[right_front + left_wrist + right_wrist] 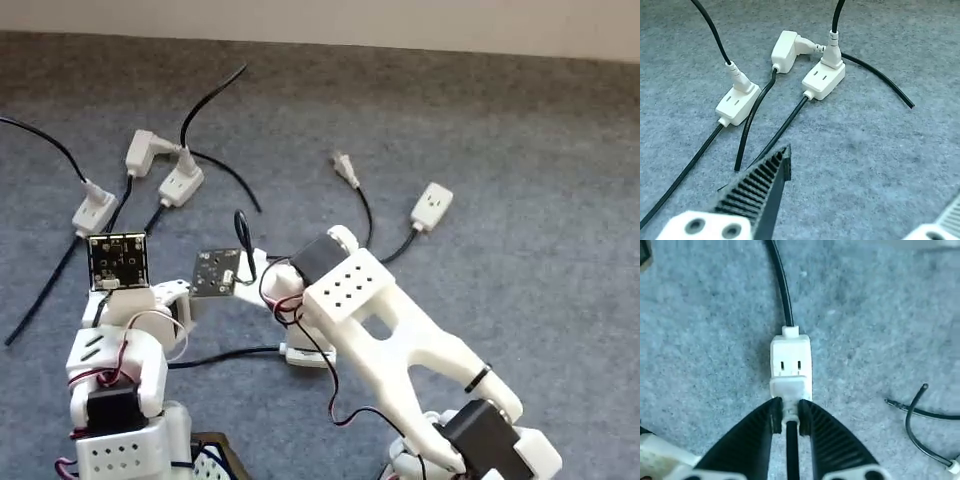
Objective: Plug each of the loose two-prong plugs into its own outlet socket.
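Plug in right end effector

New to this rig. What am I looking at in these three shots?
Two white robot arms sit side by side on grey carpet. The high view looks down from a fixed camera; the other two come from a camera on each arm's wrist. On the carpet lie black cords with white sockets and plugs: three plugged sockets, plus a loose plug and a loose socket further off. The right tool is shut on a plug at another socket's end. The left tool hangs open, holding nothing.
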### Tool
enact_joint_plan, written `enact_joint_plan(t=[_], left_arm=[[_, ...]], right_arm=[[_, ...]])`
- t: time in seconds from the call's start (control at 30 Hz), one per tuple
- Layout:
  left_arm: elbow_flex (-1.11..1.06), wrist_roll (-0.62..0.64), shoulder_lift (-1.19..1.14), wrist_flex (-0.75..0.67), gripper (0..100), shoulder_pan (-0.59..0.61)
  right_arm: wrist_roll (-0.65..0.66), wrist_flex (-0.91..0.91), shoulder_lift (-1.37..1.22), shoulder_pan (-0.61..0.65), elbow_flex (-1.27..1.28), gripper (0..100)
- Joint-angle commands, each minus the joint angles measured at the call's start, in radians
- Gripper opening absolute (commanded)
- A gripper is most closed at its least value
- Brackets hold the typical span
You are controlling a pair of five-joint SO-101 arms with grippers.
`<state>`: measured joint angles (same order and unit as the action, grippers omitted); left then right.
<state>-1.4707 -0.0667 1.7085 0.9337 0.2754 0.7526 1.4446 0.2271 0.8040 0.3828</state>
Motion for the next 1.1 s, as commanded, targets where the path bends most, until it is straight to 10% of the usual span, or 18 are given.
enact_joint_plan(t=[0.0, 1.07], left_arm=[[0.030, 0.006, 0.001, -0.015, 47, -0.015], [0.030, 0.006, 0.001, -0.015, 47, -0.015]], right_arm=[[-0.006, 0.010, 0.022, 0.012, -0.067, 0.6], [-0.011, -0.033, 0.013, 0.012, 0.059, 0.6]])
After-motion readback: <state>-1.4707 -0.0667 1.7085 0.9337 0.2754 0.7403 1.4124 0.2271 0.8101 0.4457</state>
